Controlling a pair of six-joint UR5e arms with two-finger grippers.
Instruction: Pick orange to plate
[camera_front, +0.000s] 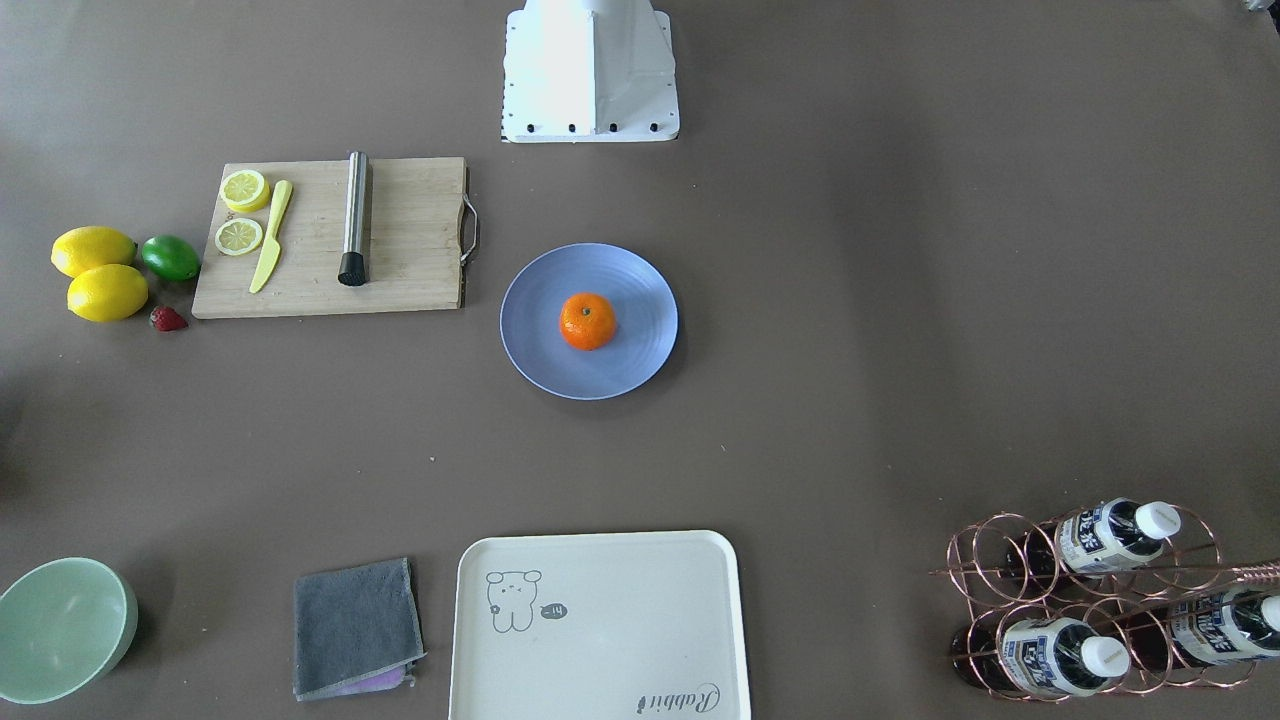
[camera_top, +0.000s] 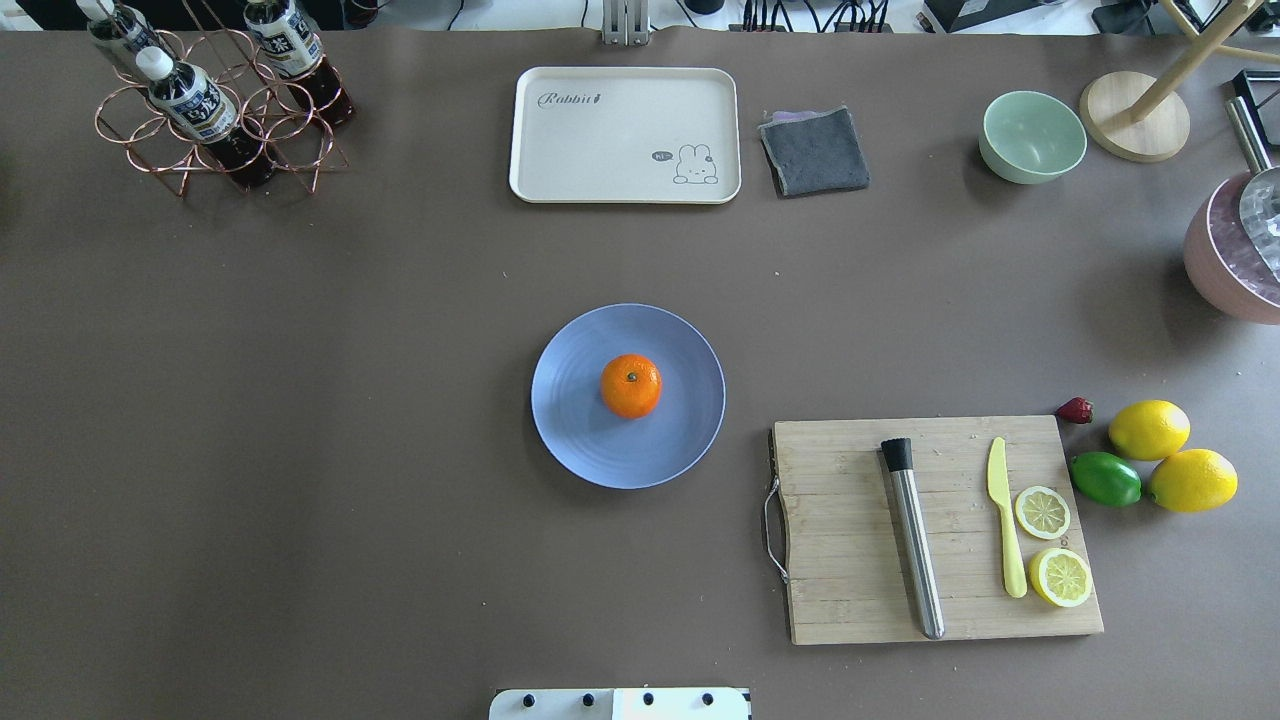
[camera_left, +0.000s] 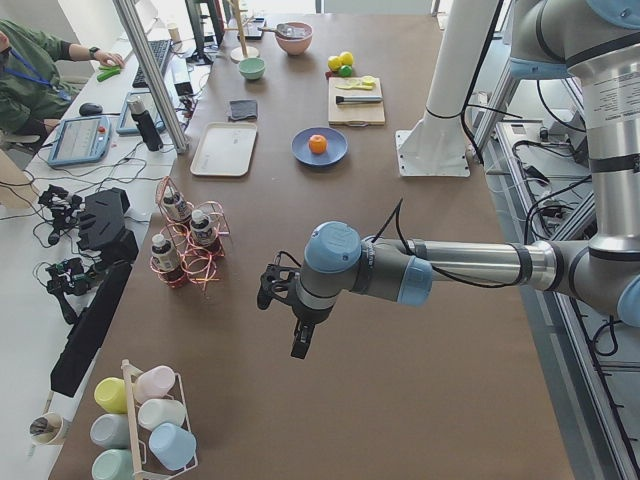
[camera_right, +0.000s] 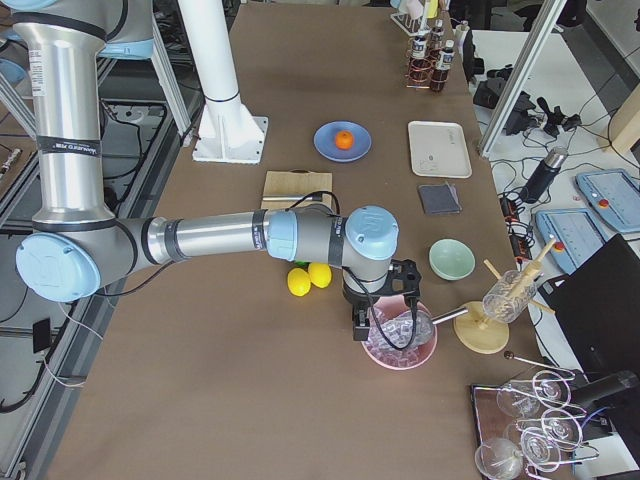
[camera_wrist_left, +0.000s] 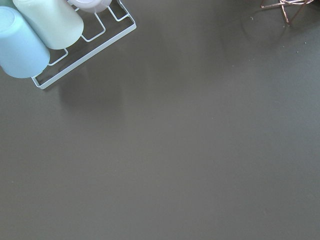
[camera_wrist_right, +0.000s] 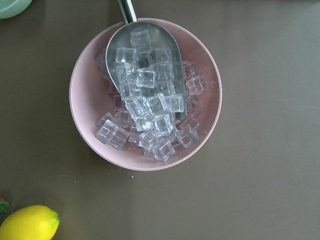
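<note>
Cream tray in foreground; beyond it, the orange rests centred on the plate. Left gripper and right gripper hang well apart; their jaws are open.

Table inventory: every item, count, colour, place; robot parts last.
orange: 1, bright orange, on plate
plate: 1, lavender, table centre
cutting board: 1, wood, right of plate
lemon slices: 2, yellow, on board
knife: 1, yellow, on board
metal rod: 1, steel, on board
lemons: 2, yellow, right of board
lime: 1, green, beside lemons
strawberry: 1, red, beside lemons
tray: 1, cream, far edge
cloth: 1, grey, beside tray
small bowl: 1, mint, far right
ice bowl: 1, pink, right end
bottle rack: 1, copper, far left
cup rack: 1, white, left end
left hand: 1, black, over bare table
right hand: 1, black, above ice bowl
</note>
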